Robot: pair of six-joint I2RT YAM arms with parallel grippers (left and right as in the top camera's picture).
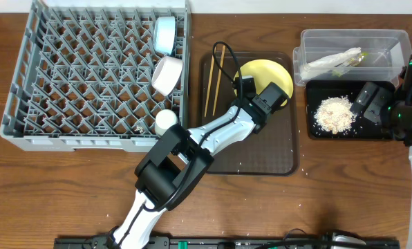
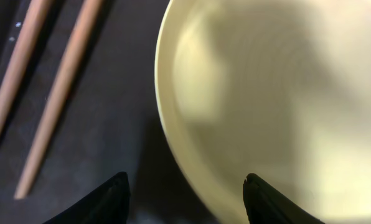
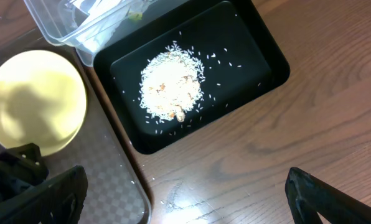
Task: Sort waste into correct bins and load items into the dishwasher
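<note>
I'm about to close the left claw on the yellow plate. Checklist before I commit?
1. Left claw open: ok.
2. Yellow plate rim between its tips: ok.
3. One tip under the rim: cannot tell.
4. Chopsticks apart from the claw: ok.
5. Right claw open, over the black tray, off the plate: ok.
6. Dish rack has bare pegs: ok.

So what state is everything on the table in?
yellow plate: empty, flat on brown tray
chopsticks: lying flat
blue bowl: on edge in rack
white bowl: tipped in rack
cup: in rack
clear tub: holds napkin, wrapper
black tray: holds rice crumbs
left gripper: open, straddling plate rim
right gripper: open, empty
</note>
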